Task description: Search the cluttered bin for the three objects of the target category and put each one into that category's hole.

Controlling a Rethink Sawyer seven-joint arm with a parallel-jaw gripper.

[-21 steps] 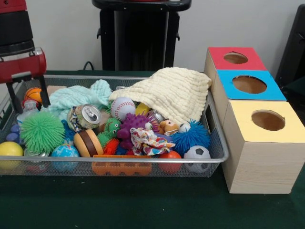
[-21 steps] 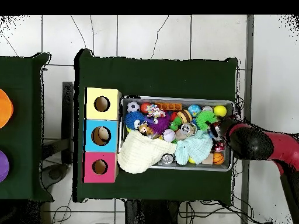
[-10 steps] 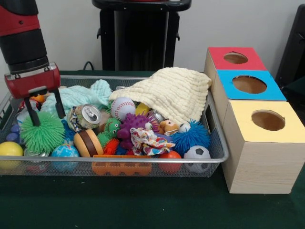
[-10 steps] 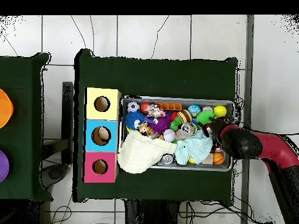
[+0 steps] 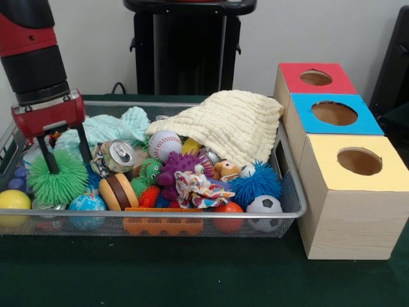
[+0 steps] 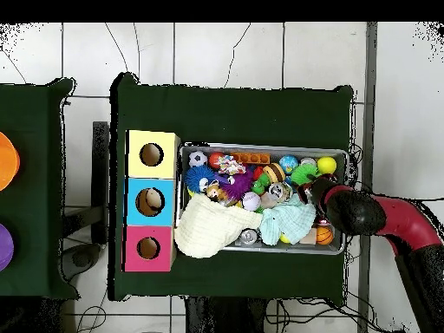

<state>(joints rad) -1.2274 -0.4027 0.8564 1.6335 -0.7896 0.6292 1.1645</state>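
gripper (image 5: 66, 153) spread, fingers straddling green spiky ball (image 5: 57, 178) at left end of wire bin (image 5: 291, 192) | crushed can (image 5: 116, 155) just right | baseball (image 5: 164, 144) mid-bin (beside cream blanket (image 5: 227, 125)) | red, blue, yellow hole boxes (image 5: 348, 185) beside bin on surface

A wire bin (image 6: 264, 151) of toys sits beside three boxes (image 6: 151, 201). The red arm (image 6: 381, 217) reaches over its end. A cream cloth (image 6: 208, 232) drapes one corner.

Claw (image 5: 66, 162) lower, onto green spiky ball (image 5: 56, 179)
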